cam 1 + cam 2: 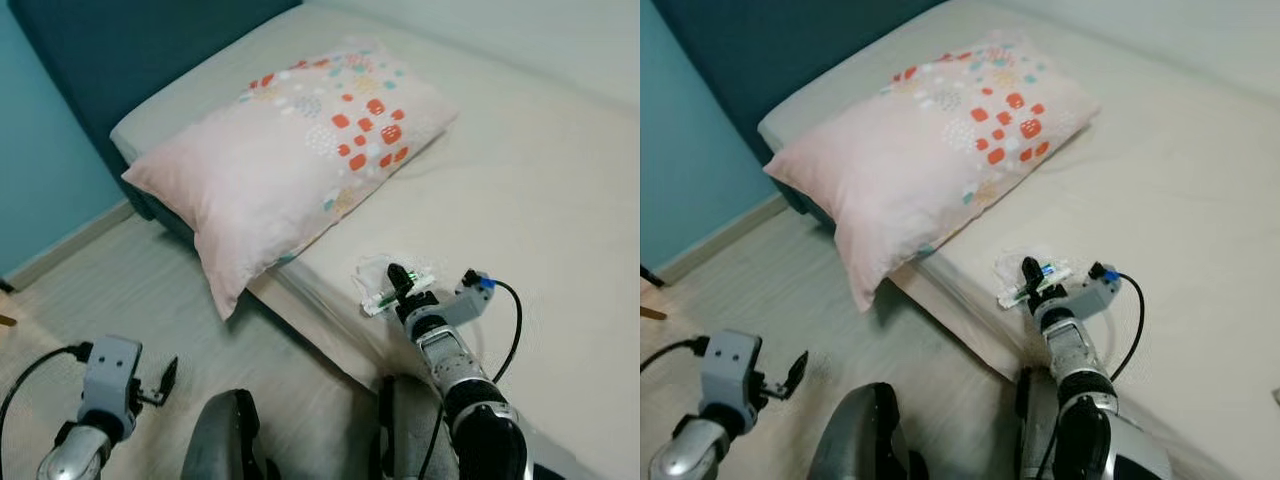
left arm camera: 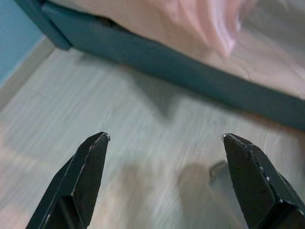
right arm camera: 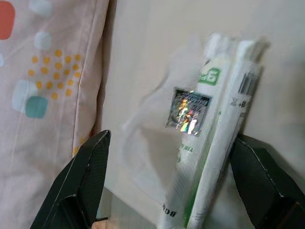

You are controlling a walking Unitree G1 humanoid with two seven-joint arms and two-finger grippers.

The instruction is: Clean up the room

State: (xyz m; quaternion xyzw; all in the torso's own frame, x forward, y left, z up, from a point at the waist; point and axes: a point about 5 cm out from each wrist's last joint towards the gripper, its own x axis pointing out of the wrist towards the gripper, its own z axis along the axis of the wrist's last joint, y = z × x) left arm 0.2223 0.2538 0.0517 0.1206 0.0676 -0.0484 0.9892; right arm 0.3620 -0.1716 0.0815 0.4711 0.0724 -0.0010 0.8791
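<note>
In the left eye view, the right end effector (image 1: 400, 283) reaches onto the bed (image 1: 560, 180) near its front edge. Its 2 black fingers sit over a small clear packet (image 1: 392, 288) with white and green printed strips. The packet lies close to the bed's front edge, just beside the low corner of the pink pillow (image 1: 300, 140). The pillow hangs over that edge a little. The left end effector (image 1: 165, 382) hangs low over the floor (image 1: 150, 290), doing nothing.

In the right eye view, the packet (image 1: 1032, 283) is thin and flat on the soft sheet. I think the fingers could push it into the bed and slide off the shiny wrap. A nudge could also send it over the edge to the floor, as the edge is so near. There is lots of bare bed toward the far side and the right, so the arm has room there.

In the left wrist view, the left end effector (image 2: 164, 143) is released, with its 2 fingers spread wide over bare floor. The dark bed base (image 2: 190, 76) runs across ahead of it.

In the right wrist view, the right end effector (image 3: 169, 157) is released too, with 1 finger on each side of the packet (image 3: 209, 138), not pinching yet. The pillow (image 3: 43, 95) is right beside 1 finger (image 3: 88, 167), so that finger might catch the cloth when it closes.
</note>
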